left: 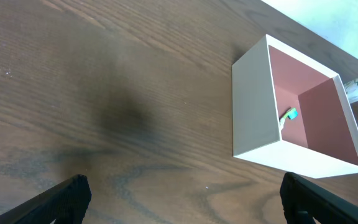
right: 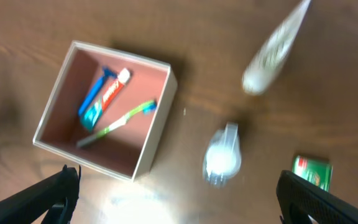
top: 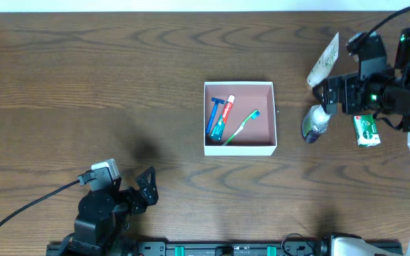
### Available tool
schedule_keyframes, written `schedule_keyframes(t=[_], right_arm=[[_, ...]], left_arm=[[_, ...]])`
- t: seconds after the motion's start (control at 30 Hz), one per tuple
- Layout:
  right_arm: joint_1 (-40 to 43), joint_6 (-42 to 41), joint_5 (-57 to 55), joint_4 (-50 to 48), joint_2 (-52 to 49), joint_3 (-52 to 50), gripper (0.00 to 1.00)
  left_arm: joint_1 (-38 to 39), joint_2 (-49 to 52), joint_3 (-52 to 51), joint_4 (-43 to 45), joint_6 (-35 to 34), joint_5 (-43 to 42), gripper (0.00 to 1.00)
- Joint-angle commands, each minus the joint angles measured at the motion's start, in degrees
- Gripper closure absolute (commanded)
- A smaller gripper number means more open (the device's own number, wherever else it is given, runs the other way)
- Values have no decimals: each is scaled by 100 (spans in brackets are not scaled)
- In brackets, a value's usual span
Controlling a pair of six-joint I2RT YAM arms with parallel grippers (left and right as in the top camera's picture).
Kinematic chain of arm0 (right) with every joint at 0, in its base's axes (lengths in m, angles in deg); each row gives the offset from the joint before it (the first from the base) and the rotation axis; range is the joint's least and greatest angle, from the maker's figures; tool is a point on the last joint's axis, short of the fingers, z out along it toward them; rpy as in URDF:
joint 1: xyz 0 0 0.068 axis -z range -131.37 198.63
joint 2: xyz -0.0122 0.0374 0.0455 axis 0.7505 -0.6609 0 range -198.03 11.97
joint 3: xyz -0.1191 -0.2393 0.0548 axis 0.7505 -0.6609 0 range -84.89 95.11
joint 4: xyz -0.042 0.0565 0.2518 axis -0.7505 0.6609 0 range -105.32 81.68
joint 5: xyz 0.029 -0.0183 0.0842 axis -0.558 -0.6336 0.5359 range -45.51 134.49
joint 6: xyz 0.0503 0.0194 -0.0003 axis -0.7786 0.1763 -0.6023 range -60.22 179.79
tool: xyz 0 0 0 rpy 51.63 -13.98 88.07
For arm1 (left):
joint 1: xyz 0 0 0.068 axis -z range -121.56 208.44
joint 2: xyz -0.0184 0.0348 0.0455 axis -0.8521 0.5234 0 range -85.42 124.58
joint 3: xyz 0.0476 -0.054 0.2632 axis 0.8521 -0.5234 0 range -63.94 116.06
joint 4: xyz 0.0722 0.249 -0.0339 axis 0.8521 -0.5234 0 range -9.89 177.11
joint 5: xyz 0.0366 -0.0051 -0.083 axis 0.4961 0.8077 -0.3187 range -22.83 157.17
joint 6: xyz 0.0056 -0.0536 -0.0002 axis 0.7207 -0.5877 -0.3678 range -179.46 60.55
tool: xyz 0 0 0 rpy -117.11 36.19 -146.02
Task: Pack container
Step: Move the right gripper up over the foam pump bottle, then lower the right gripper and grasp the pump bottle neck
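Left claw (left: 182,200) agape, container (left: 253,106) — overhead adds razor (top: 215,112)

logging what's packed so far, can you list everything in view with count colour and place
container: 1, white outside, pinkish-brown inside, table centre
razor: 1, blue, inside container, left side
toothpaste tube: 1, red, white and teal, inside container beside razor
toothbrush: 1, green, inside container, right part
squeeze tube: 1, white, on table right of container
bottle: 1, clear and dark, right of container
small box: 1, green, right of bottle
table: 1, dark brown wood
left gripper: 1, black, open, left of container
right gripper: 1, black, open, above bottle
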Motion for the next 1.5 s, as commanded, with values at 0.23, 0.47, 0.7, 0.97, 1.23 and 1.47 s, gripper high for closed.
schedule_keyframes(t=[0.23, 0.47, 0.7, 0.97, 1.23, 1.47], right_arm=[[111, -120, -282, 186, -118, -131, 1], [111, -439, -785, 308, -822, -142, 1], [111, -872, -841, 197, -1655, -142, 1], [101, -627, -846, 457, -2070, -142, 1], [-4, -592, -861, 293, -2074, -142, 1], [-205, -595, -870, 227, -2074, -162, 1]], left_arm=[[-24, -24, 24, 0, 13, 13, 2], [-26, -24, 24, 0, 13, 13, 2], [-24, -24, 24, 0, 13, 13, 2], [-26, -24, 24, 0, 13, 13, 2], [-26, -24, 24, 2, 13, 13, 2], [-26, -24, 24, 0, 13, 13, 2]])
